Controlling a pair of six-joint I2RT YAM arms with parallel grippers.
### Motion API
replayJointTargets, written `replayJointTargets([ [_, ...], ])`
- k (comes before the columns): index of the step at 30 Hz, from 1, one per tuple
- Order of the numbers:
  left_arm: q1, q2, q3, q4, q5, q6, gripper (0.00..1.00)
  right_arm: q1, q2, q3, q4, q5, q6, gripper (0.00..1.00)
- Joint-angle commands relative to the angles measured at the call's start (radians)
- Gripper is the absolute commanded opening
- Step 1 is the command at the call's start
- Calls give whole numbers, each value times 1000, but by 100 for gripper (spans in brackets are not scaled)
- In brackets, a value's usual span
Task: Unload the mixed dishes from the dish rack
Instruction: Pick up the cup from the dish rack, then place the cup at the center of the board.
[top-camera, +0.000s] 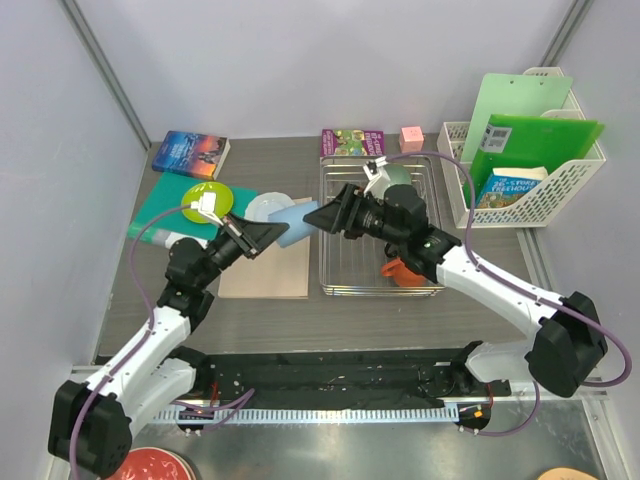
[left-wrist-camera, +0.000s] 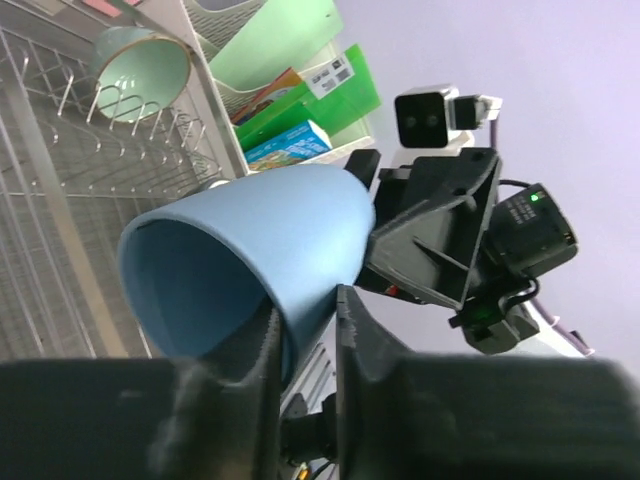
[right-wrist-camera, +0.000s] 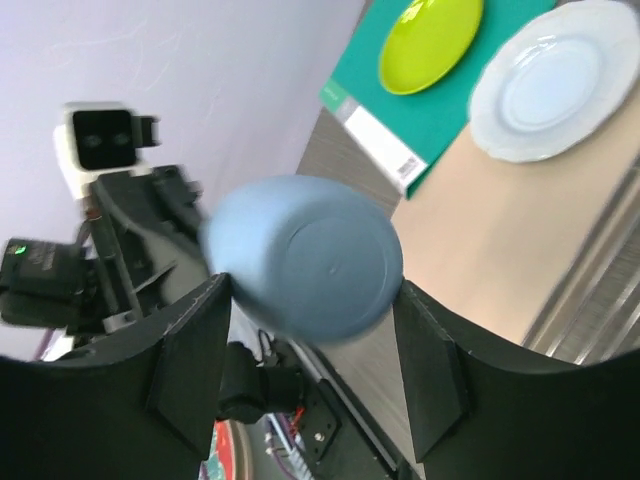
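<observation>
Beside rack (top-camera: 346, 276), cup (top-camera: 297, 222) horizontal, mouth leftward

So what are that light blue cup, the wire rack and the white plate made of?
Light blue cup: probably plastic or silicone. It looks matte, with even colour and no sharp glare.
Dish rack: metal wire with a shiny silver finish; the thin bars catch the light.
White plate: smooth and slightly glossy, with a moulded wavy rim. It could be ceramic or melamine; the look leaves that open.
</observation>
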Motion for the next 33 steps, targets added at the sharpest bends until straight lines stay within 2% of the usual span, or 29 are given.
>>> replayJointTargets([
  [1, -8, 6, 31, 11, 29, 31, 0, 23, -17, 1, -42, 28, -73, 36],
  [3, -8, 6, 54, -41, 3, 64, 0, 22, -30, 13, -129, 104, -106, 70],
  [4, -8, 4, 106, -154, -13, 89, 0, 22, -38, 24, -189, 161, -113, 88],
  [5, -8, 10, 141, -233, -61, 124, 0, 25, -50, 33, -253, 354, -117, 92],
  [6, -8, 16, 179, -317, -105, 199, 0, 27, -75, 37, -342, 420, -132, 93],
  [7, -8, 28, 231, -496, -150, 244, 0, 28, -89, 33, -368, 471, -138, 95],
  [9, -8, 94, 383, -714, -287, 359, 0, 30, -136, 7, -407, 572, -149, 95],
  [11, -8, 198, 536, -827, -427, 416, 0, 30, -171, -31, -405, 620, -150, 95],
  [13, -8, 286, 635, -970, -518, 474, 0, 30, -214, -51, -398, 638, -152, 93],
  [14, -9, 327, 740, -1009, -547, 494, 0, 30, -225, -59, -396, 643, -155, 93],
  [15, -8, 423, 785, -1080, -602, 506, 0, 30, -231, -68, -393, 646, -158, 92],
  [22, -8, 809, 1140, -1273, -728, 574, 0, 30, -254, -71, -436, 635, -186, 92],
  [25, -8, 903, 1253, -1332, -738, 585, 0, 30, -274, -84, -447, 634, -196, 92],
  [28, -8, 999, 1322, -1363, -733, 586, 0, 28, -291, -94, -445, 641, -205, 92],
  [33, -8, 1082, 1335, -1329, -683, 571, 0, 28, -294, -99, -445, 643, -215, 92],
])
